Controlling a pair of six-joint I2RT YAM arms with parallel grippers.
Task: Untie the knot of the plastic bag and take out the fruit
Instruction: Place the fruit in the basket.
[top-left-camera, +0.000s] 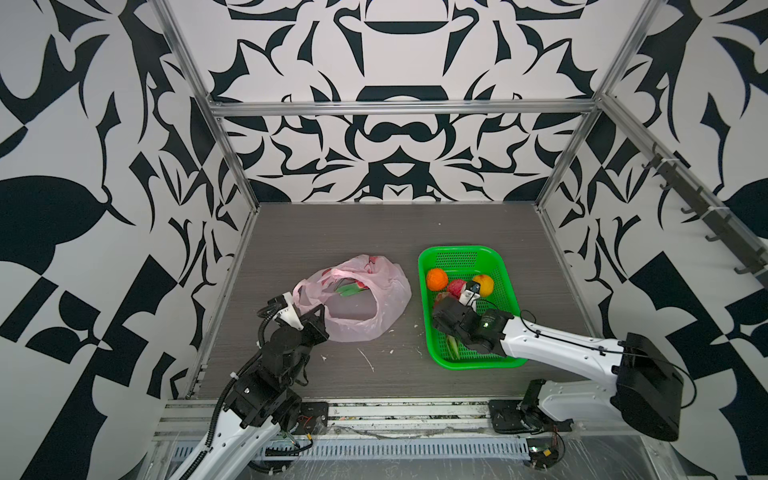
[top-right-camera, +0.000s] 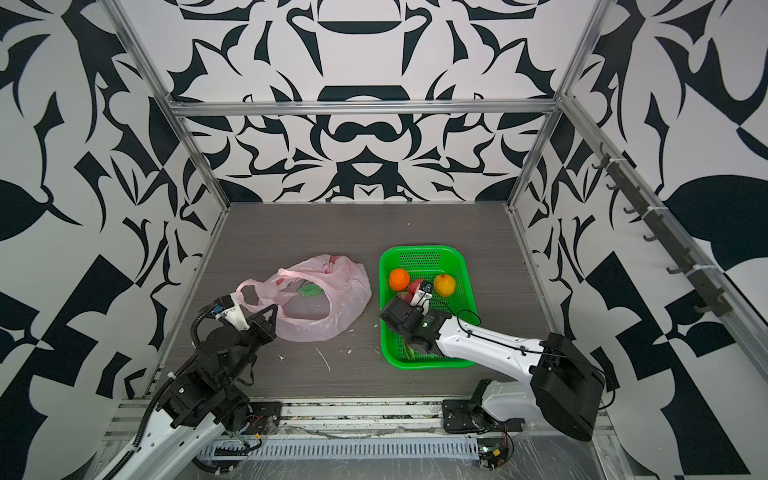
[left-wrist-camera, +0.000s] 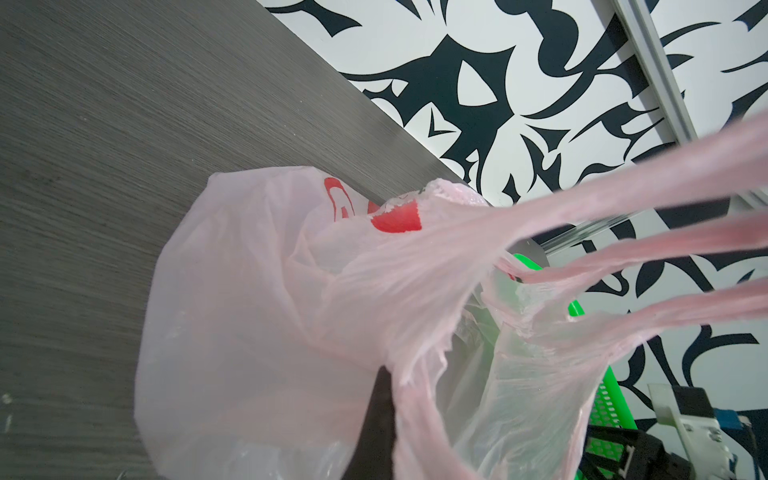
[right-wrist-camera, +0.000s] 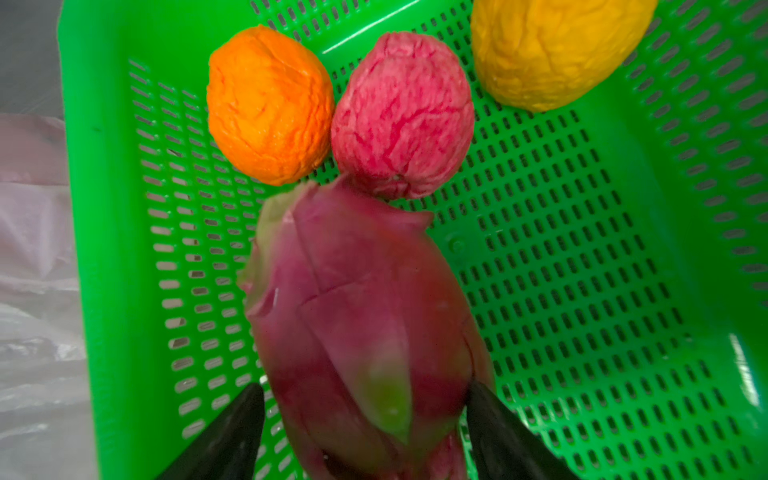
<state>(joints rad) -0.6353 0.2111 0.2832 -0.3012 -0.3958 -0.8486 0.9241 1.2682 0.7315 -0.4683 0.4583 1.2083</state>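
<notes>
From above, the right arm hides most of the dragon fruit (right-wrist-camera: 357, 316); I see only green tips by the near rim of the basket (top-left-camera: 424, 270). On the wrist view it lies lengthwise in the basket, blunt end against the red ball (right-wrist-camera: 403, 112), tips toward the robot's base. My right hand (right-wrist-camera: 365, 386) is released, fingers straddling it. My left hand (top-left-camera: 311, 318) is clenched on a handle of the plastic bag (top-left-camera: 388, 299), which is slumped on the worktop (top-left-camera: 332, 232). No fruit shows inside.
</notes>
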